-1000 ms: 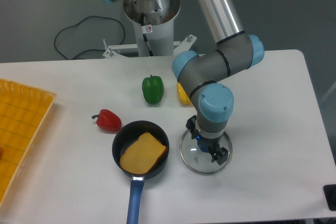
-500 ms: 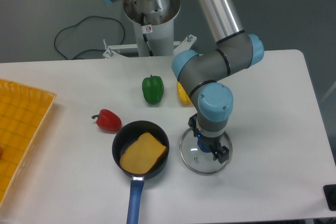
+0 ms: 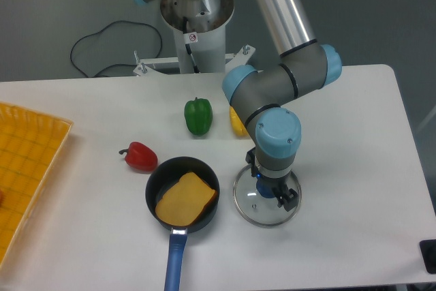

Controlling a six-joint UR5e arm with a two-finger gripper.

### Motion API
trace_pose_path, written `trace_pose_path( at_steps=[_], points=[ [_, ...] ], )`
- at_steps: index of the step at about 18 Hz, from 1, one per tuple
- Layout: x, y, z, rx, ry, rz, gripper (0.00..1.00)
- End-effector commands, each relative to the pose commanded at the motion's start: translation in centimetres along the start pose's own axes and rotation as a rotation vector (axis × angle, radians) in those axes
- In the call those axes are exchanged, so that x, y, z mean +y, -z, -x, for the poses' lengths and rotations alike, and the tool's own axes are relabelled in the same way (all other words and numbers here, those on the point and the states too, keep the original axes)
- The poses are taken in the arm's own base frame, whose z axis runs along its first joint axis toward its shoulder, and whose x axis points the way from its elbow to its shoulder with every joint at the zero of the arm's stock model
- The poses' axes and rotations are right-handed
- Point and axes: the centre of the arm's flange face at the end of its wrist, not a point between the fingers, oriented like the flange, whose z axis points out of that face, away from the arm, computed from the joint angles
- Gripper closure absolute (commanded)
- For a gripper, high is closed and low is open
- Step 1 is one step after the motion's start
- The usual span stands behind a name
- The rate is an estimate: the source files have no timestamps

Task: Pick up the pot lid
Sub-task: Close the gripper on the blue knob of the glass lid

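Pot lid [image 3: 257,215] of clear glass with a thin rim lies flat on the pale table [image 3: 82,168], right of the pan, its blue knob [image 3: 265,187] near the middle.

From the left, a yellow-orange crate [image 3: 30,142] is cut off by the edge of the view, with a bit of something red [image 3: 1,197] inside it. Above, a black cable [image 3: 114,24] curls beyond the table. Next comes a red pepper [image 3: 140,157], lying near the upper left of a black pan [image 3: 155,180]. Inside the pan rests 1 tan slice [image 3: 182,201] that looks like bread; the pan's blue handle [image 3: 176,262] runs toward the bottom edge. Farther back, a green pepper [image 3: 198,116] sits on its own, and to its right a yellow thing [image 3: 237,123] is partly hidden by the arm [image 3: 274,131].

The arm reaches down over the lid. Its gripper [image 3: 270,180] has its 2 fingers spread apart, 1 to the upper left of the knob and 1 to the lower right, with the knob between them. Whether either finger touches the knob or the glass, I cannot tell. At the far lower right, a dark object [image 3: 430,257] is cut off by the edge.
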Motion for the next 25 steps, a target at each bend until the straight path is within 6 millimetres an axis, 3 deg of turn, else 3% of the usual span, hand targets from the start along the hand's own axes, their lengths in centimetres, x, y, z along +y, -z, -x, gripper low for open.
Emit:
trace_pose_path(
  at_steps=[25],
  points=[
    [-0.2, -1.7, -0.4, 0.021, 0.0, -0.005, 0.03]
  ],
)
